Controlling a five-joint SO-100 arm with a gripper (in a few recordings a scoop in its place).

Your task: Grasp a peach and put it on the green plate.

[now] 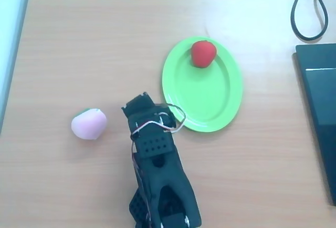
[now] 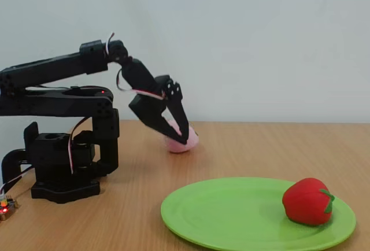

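Observation:
The peach [image 1: 89, 124], pale pink with a bit of green at its top, lies on the wooden table left of my black gripper [image 1: 138, 103], a clear gap between them. In the fixed view the gripper [image 2: 185, 136] hangs tilted downward just above the table, partly in front of the peach [image 2: 191, 140]. Its fingers come together at the tips with nothing held. The green plate [image 1: 210, 107] lies right of the gripper, near its tip. A red fruit [image 1: 202, 53] rests on the plate's far part.
A black cable [image 1: 307, 7] loops at the overhead view's top right. A flat black object [image 1: 320, 117] runs along the right edge. The table's edge [image 1: 13, 54] is at the left. The arm's base [image 2: 63, 170] stands left in the fixed view.

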